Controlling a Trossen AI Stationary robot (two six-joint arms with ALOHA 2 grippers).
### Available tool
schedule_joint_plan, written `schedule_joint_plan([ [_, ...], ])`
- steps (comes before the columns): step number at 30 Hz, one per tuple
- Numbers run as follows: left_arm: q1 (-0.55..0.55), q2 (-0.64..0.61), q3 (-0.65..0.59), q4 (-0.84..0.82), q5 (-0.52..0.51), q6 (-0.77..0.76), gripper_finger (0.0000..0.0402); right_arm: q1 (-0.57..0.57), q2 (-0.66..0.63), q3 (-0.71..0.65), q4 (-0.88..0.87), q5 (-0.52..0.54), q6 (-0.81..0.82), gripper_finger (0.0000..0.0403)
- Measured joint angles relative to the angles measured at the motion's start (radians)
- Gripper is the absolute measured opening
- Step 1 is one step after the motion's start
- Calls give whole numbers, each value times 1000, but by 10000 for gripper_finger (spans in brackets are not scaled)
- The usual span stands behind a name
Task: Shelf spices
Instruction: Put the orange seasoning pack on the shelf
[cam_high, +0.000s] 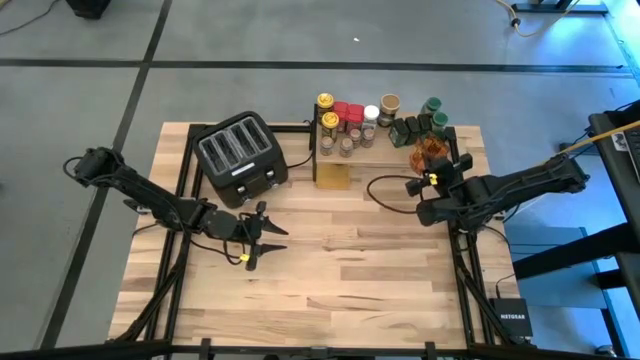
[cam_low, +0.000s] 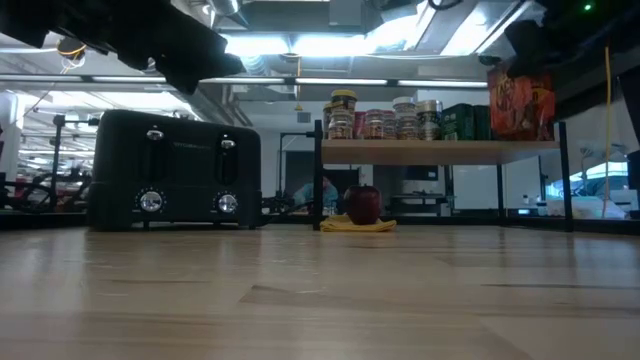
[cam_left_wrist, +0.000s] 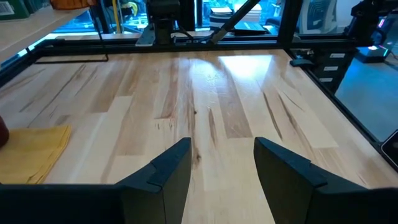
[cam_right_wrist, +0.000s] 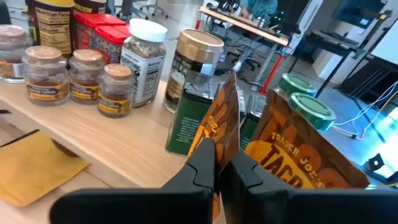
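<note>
We see the right gripper pinched tight on an orange foil packet — at the right end of the shelf, upper middle of the high view. The jars stand in rows on the shelf. The left gripper hangs partly open and empty — left of middle, below the black toaster.

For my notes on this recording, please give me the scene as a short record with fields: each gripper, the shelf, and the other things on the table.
right gripper: shut on an orange foil packet, at the shelf's right end
left gripper: open, empty, over bare tabletop
shelf: jars and tins crowded on the plank top
second packet: on the shelf beside the held one
toaster: left of the shelf
yellow cloth: on the table under the shelf
</note>
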Motion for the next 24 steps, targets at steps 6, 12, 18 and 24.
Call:
schedule_joint_plan([
  [6, 0, 0, 0, 27, 0, 27, 169, -35, 0, -21, -7, 1, 0, 9],
  [12, 0, 0, 0, 31, 0, 26, 169, -80, 0, -26, 0, 0, -69, 10],
  [18, 0, 0, 0, 33, 0, 26, 169, -80, 0, -26, -1, 5, -99, 10],
  [24, 0, 0, 0, 34, 0, 25, 169, -80, 0, -26, 21, 37, -104, 11],
])
